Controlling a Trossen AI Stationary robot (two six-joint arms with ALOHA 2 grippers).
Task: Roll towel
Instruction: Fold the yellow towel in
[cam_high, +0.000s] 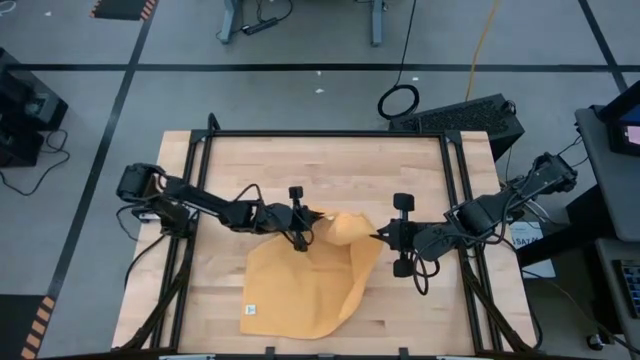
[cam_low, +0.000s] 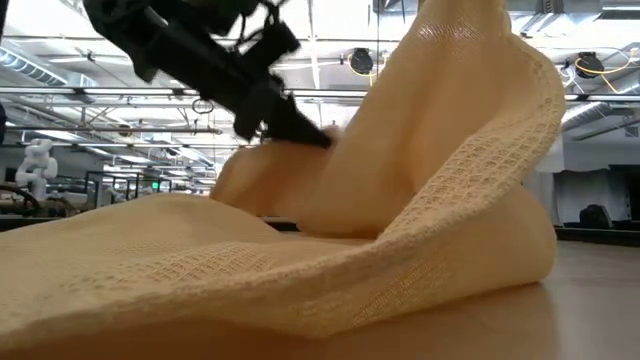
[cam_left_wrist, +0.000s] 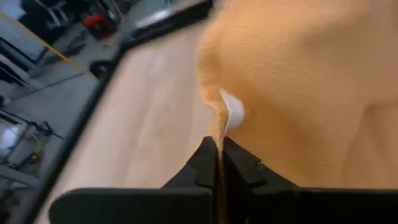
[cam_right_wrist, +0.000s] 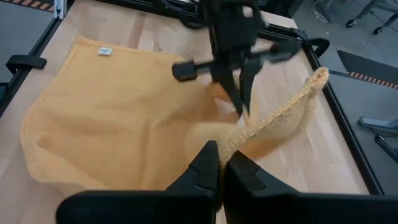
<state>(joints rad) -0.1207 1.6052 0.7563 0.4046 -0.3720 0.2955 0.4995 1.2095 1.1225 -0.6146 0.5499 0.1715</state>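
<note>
The mustard-yellow towel lies mid-table, its near half flat on the wood, with a small white tag by the near left corner. Its far part is raised between the two grippers. My left gripper is shut on the towel's far left edge, and my right gripper is shut on its far right edge. In the low view the left gripper slants down into the cloth, which rises in a tall fold to its right. My left gripper pinches a thin raised edge of the towel between its two shut fingers, coming from the table's left and slanting slightly down. The cloth stands up from the fingertips and spreads away beyond them. My right gripper pinches the towel's far right edge between its shut fingers, coming from the table's right and slanting down. That edge is lifted off the table, and its free corner sticks out to one side. The rest of the towel slopes down to the table.
Black frame rails run along the table's left, right and far sides. Bare wood lies beyond the towel toward the far edge. A dark keyboard sits off the table's right side, toward the near corner.
</note>
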